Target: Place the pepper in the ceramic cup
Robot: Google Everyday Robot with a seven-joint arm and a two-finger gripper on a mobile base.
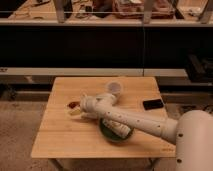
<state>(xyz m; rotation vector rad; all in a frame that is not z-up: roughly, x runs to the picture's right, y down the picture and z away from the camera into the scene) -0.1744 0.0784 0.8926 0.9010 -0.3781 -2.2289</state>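
The pepper is a small dark red piece lying on the wooden table near its left side. My gripper is at the end of the white arm that reaches in from the lower right. It hovers just in front of the pepper, open, with nothing between its fingers. The ceramic cup, small and pale, stands upright toward the table's far edge, to the right of the pepper and beyond the arm.
A green round plate lies under the arm's forearm, with something pale on it, mostly hidden. A black flat phone-like object lies at the table's right side. Dark shelving runs behind the table.
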